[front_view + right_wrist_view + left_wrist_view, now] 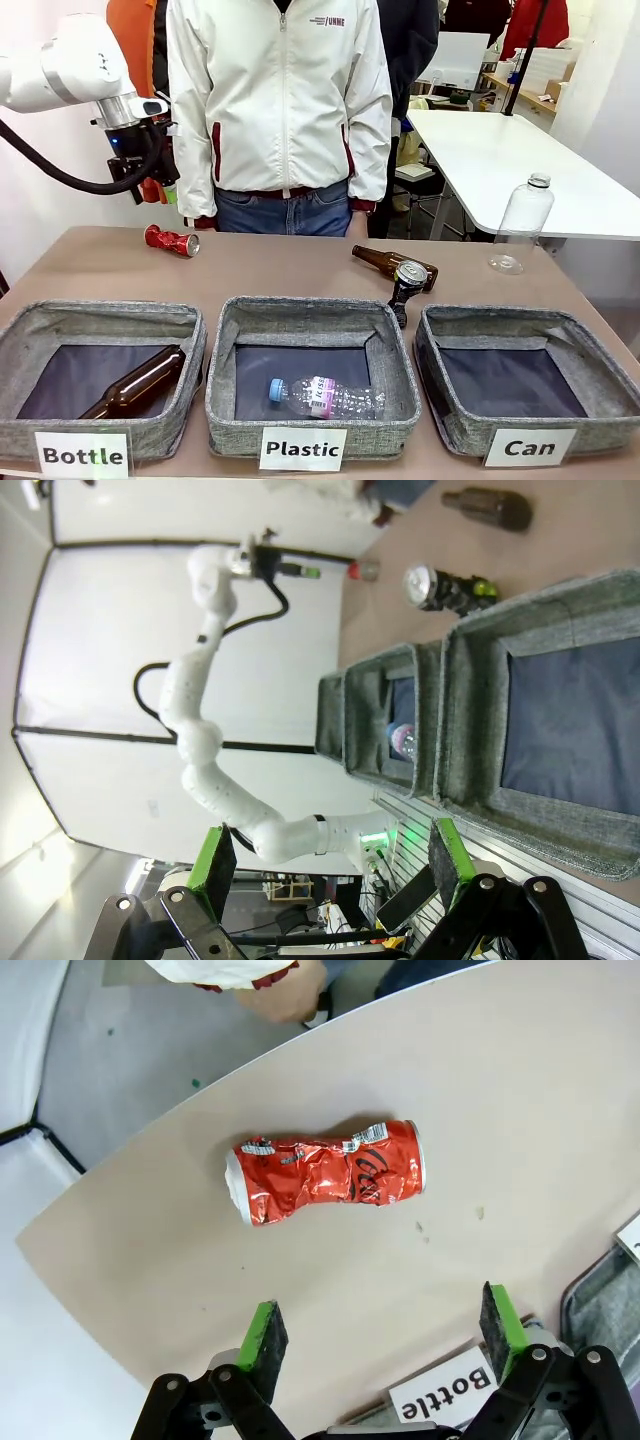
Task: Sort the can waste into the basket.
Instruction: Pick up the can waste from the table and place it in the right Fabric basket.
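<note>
The tan desk (290, 268) carried three grey bins (310, 320) along its near edge, the basket (612, 392) marked "Can" at the right. A crushed red can (325, 1172) lay near the far-left edge under the left hand (380, 1320), fingers spread apart. A dark can (408, 285) lay behind the bins. The right hand (330, 850) was likewise spread. A white desk (500, 150) stood beyond.

3 grey bins: Bottle bin (100, 318), Plastic bin (310, 305), Can bin (520, 318); 3 white label cards (303, 449), 1 per bin; 2 cans: red can (171, 240), dark can (408, 280) w/ silver top; 2 brown glass bottles: inner brown bottle (140, 382) in Bottle bin, outer brown bottle (385, 262) on table (280, 275); 2 clear plastic bottles: lying plastic bottle (325, 397) in Plastic bin, upright plastic bottle (522, 222) at far right; 1 person (280, 100).
</note>
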